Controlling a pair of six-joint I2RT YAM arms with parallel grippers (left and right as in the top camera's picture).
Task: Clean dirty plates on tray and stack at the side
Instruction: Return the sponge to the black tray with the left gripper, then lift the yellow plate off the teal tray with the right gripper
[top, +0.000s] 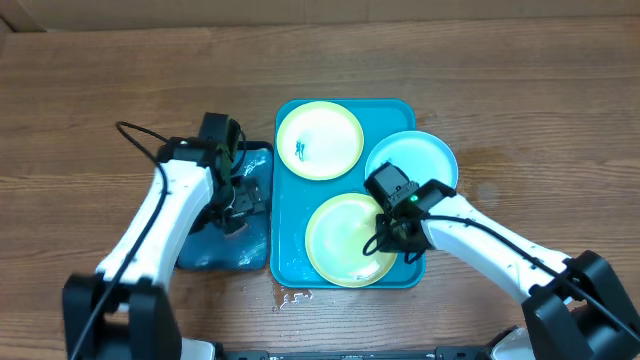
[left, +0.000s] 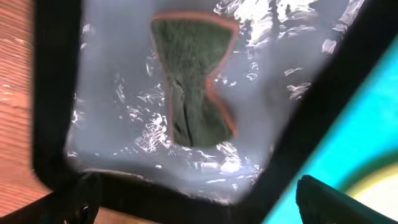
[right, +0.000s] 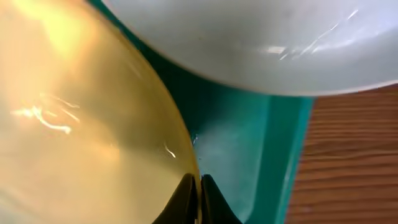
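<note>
Seemingly to lift it, the right gripper (right: 198, 198) pinches the yellow-green rimmed round plastic plate (top: 345, 240) at the near end of the teal rectangular plastic tray (top: 288, 230), while left of that tray the left gripper (left: 202, 199) hangs spread above a green sponge (left: 193, 81).

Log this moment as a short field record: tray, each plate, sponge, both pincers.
tray: teal tray, carrying three plates
far plate: yellow-green rim, dark smear on its white centre
blue plate: light-blue rim, overhangs the tray's right edge
near plate: yellow-green rim, no smear visible
sponge: green, orange-edged, lying in the wet small tray beside the teal tray
left pincer: open, above the sponge, holding nothing
right pincer: shut on the near plate's right rim
</note>
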